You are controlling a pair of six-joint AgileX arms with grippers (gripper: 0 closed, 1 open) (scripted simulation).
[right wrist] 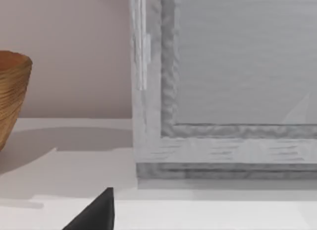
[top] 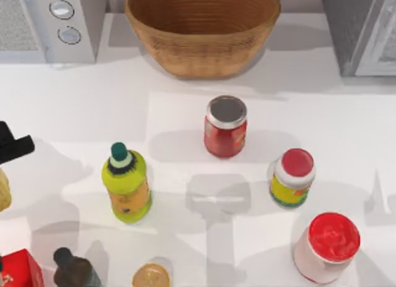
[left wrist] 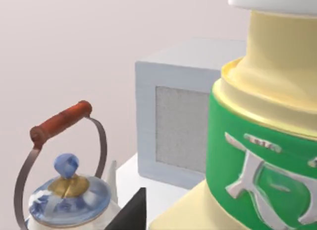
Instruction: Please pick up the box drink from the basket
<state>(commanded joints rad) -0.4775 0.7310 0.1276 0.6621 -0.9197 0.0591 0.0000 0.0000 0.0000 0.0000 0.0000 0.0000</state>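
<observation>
The light brown wicker basket (top: 204, 49) stands at the back middle of the table, and the part of its inside that I see holds only bare weave. Its rim also shows in the right wrist view (right wrist: 12, 96). The box drink is out of view. My left gripper (top: 13, 143) is a black shape at the table's left edge, level with the red jar and far from the basket. The left wrist view has a black part of it (left wrist: 131, 212) low down. A black part of my right gripper (right wrist: 96, 212) sits above the white table, facing a grey appliance.
On the table stand a red jar (top: 225, 126), a yellow-green bottle (top: 127, 187), a red-lidded jar (top: 292, 177), a red-lidded white tub (top: 327, 247), a red box (top: 18, 269) and a dark bottle (top: 73, 269). Grey appliances (top: 46, 21) (top: 362, 27) flank the basket. A kettle (left wrist: 64, 190) is near my left gripper.
</observation>
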